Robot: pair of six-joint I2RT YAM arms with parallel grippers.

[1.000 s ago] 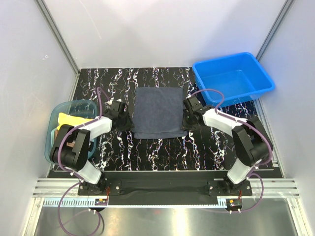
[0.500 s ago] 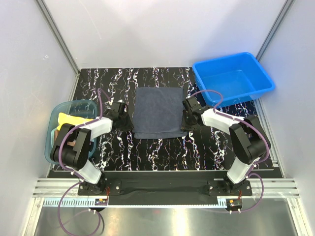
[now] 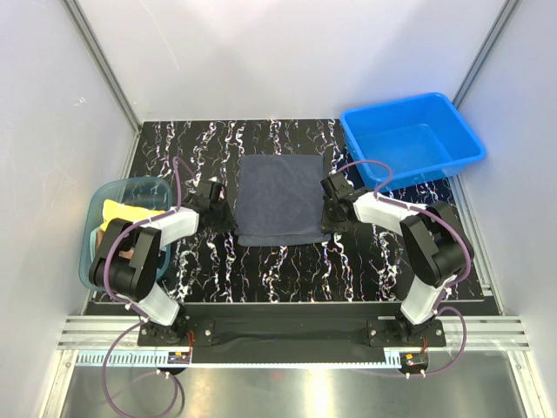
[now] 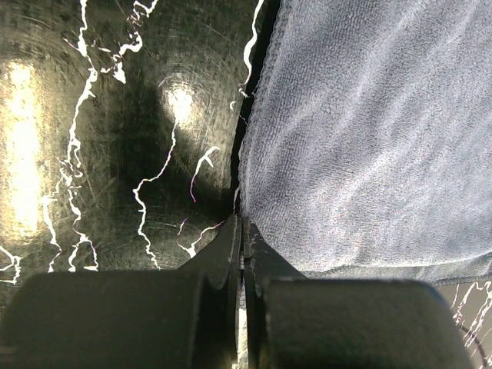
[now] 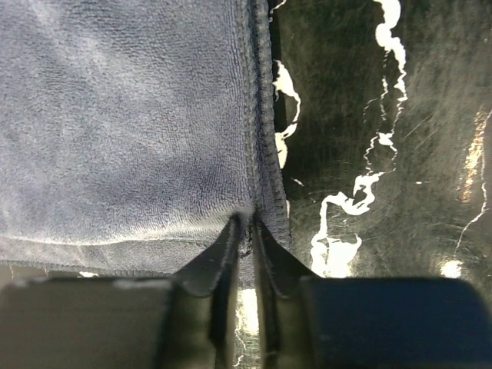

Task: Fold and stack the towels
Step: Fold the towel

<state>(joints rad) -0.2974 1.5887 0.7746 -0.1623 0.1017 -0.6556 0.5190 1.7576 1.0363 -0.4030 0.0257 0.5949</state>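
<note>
A dark slate-blue towel point(image 3: 280, 198) lies flat in the middle of the black marbled table. My left gripper point(image 3: 228, 219) is at its near-left corner. In the left wrist view, the left gripper point(image 4: 243, 223) is shut with its tips on the towel point(image 4: 369, 138) edge. My right gripper point(image 3: 329, 219) is at the near-right corner. The right wrist view shows that right gripper point(image 5: 247, 221) pinched on the towel point(image 5: 123, 123) hem, which puckers between the tips. A pale yellow towel point(image 3: 122, 213) lies in the tub on the left.
The translucent teal tub point(image 3: 90, 252) stands at the table's left edge, close behind my left arm. A rigid blue plastic bin point(image 3: 411, 139) sits at the far right corner. Grey walls close in both sides and the back.
My left jaws have closed at the towel's near-left corner. My right jaws have narrowed onto the hem, and the right gripper has edged slightly left.
</note>
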